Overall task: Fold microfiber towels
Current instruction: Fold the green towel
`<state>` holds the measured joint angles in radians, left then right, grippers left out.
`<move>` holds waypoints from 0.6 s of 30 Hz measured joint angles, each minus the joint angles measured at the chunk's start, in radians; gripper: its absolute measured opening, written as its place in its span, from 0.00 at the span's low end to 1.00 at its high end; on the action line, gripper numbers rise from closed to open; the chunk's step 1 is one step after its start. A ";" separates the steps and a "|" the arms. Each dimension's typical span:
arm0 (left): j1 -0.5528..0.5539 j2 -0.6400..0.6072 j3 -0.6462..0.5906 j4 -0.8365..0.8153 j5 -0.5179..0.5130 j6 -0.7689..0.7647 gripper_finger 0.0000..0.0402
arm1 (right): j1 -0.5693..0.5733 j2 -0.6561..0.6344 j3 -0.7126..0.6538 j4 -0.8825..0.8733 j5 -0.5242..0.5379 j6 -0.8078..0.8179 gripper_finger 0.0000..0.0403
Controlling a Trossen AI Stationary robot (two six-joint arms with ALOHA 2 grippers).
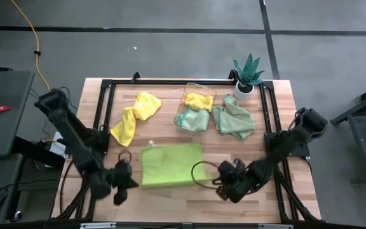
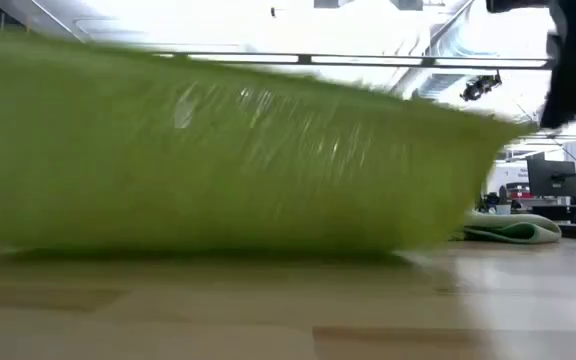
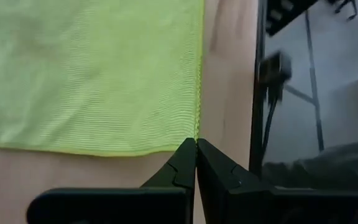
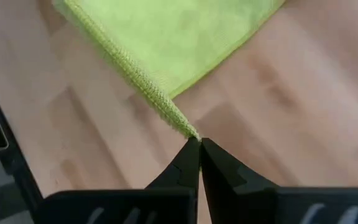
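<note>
A lime green towel (image 1: pixel 171 165) is held up over the wooden table near its front edge. It also shows in the low view (image 2: pixel 218 160). My left gripper (image 1: pixel 134 184) is shut at the towel's near left corner, and my right gripper (image 1: pixel 220 182) is shut at its near right corner. A yellow towel (image 1: pixel 134 117) lies bunched at the far left. A mint green towel (image 1: pixel 234 121) lies crumpled to the right of the clear bin (image 1: pixel 189 95), which holds a yellow and a mint cloth. My left gripper (image 3: pixel 196 144) pinches the lime towel's near left corner (image 3: pixel 197 134) between its two fingertips, coming low from the table's left. The rest of the towel hangs over the table. One layer or several, I cannot tell. My right gripper (image 4: pixel 199 142) pinches the lime towel's near right corner (image 4: pixel 188 127) between its two fingertips, coming low from the table's right. The corner is drawn out to a point toward the fingers. The rest of the towel hangs above the wood.
A spiky green potted plant (image 1: pixel 247 75) stands at the far right corner. A black frame (image 1: pixel 170 81) runs along the table's far and side edges. Bare wood shows between the lime towel and the bin.
</note>
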<state>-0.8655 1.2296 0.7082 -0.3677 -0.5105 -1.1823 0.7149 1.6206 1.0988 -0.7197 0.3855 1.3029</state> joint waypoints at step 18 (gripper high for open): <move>-0.185 0.359 0.000 0.181 0.007 -0.472 0.00 | 0.006 0.205 0.009 0.244 -0.193 -0.021 0.00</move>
<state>-1.0504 1.5883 0.7086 -0.1866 -0.5034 -1.6542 0.7212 1.8257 1.1076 -0.4753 0.1922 1.2821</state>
